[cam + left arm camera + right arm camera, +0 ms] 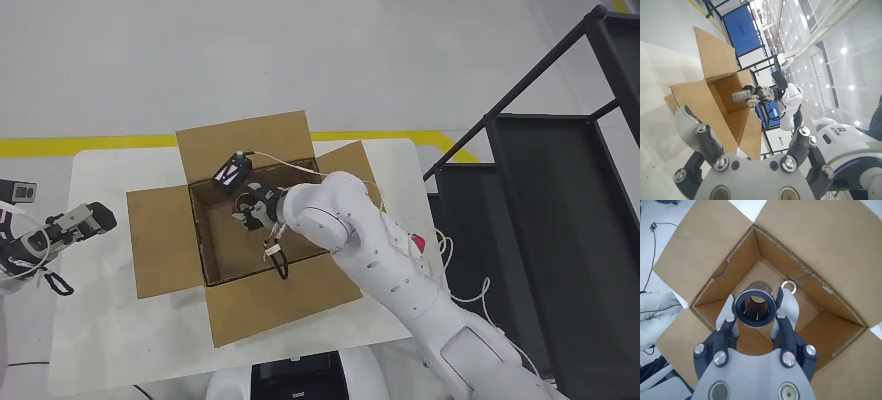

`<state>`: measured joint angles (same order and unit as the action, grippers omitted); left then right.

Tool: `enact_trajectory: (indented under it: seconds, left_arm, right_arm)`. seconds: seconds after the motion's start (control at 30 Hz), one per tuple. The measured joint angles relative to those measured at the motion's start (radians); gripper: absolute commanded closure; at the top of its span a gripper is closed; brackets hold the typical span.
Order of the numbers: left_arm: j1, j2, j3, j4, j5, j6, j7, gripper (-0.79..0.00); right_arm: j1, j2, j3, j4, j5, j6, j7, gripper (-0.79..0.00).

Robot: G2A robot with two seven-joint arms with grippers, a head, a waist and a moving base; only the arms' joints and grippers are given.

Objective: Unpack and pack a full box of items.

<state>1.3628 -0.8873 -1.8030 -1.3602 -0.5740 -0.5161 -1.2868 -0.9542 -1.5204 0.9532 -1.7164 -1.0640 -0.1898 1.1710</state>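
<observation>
The right gripper (755,295) pinched a hollow metal sleeve (761,289) by its sides over the open box (738,275). The sleeve's long axis ran in line with the gripper, pointing at the box floor. A flat ring (795,287) lay there near one wall, just aside of that line. The sleeve's far end was hidden; it probably hung below the rim. The left gripper (743,121), spread, sat well apart over the bench (100,320).
</observation>
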Motion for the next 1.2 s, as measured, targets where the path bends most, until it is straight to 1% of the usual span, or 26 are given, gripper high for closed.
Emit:
enact_trajectory:
  seconds: [0.17, 0.27, 0.37, 0.47, 0.63, 0.87, 1.0, 1.2]
  left_arm:
    - [0.000, 0.000, 0.000, 0.000, 0.000, 0.000, 0.000, -0.785]
    - [0.000, 0.000, 0.000, 0.000, 0.000, 0.000, 0.000, -0.785]
    - [0.000, 0.000, 0.000, 0.000, 0.000, 0.000, 0.000, -0.785]
    - [0.000, 0.000, 0.000, 0.000, 0.000, 0.000, 0.000, -0.785]
    - [0.000, 0.000, 0.000, 0.000, 0.000, 0.000, 0.000, -0.785]
    - [0.000, 0.000, 0.000, 0.000, 0.000, 0.000, 0.000, -0.785]
    - [0.000, 0.000, 0.000, 0.000, 0.000, 0.000, 0.000, -0.785]
    - [0.000, 0.000, 0.000, 0.000, 0.000, 0.000, 0.000, -0.785]
  right_arm:
    - [-0.119, 0.030, 0.081, -0.220, 0.019, -0.049, 0.073, 0.000]
    - [-0.195, 0.048, 0.129, -0.321, 0.021, -0.072, 0.111, 0.000]
    - [-0.277, 0.066, 0.184, -0.384, 0.006, -0.093, 0.128, 0.000]
    - [-0.361, 0.081, 0.229, -0.426, -0.006, -0.104, 0.137, 0.000]
    - [-0.478, 0.101, 0.291, -0.505, 0.020, -0.121, 0.129, 0.000]
    - [-0.610, 0.133, 0.372, -0.633, 0.001, -0.203, 0.197, 0.000]
    - [-0.670, 0.150, 0.441, -0.634, -0.011, -0.238, 0.221, 0.000]
    - [-0.751, 0.178, 0.533, -0.634, -0.004, -0.257, 0.198, 0.000]
